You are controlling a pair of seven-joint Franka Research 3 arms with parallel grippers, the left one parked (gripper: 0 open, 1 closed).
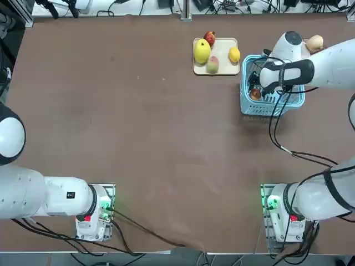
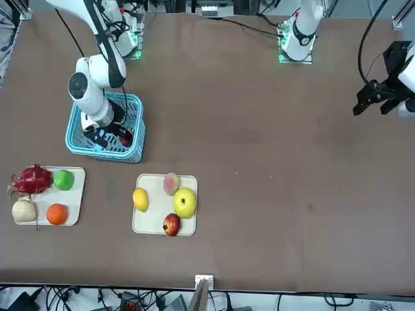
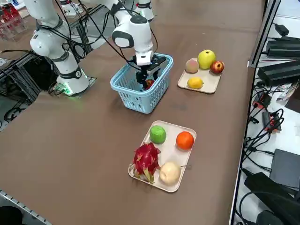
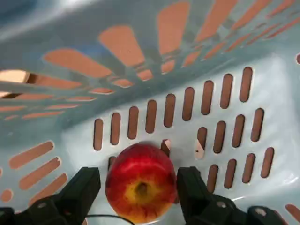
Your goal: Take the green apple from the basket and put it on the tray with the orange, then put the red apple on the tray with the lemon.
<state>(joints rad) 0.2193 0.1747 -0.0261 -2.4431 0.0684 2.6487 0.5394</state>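
Glossy smooth red apple [image 4: 141, 183] in a shiny light blue plastic basket [image 4: 225, 154].

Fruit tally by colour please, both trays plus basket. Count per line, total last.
Green: 1 (apple)
Yellow-green: 1 (large apple)
Orange: 1 (orange)
Yellow: 1 (lemon)
Magenta: 1 (dragon fruit)
Pale beige: 1 (round fruit)
Pinkish: 1 (peach-like fruit)
Red: 2 (tray apple, basket apple)
Total: 9

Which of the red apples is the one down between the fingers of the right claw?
The red apple inside the blue basket, between the right claw's open fingers; the other red apple sits on the lemon's tray.
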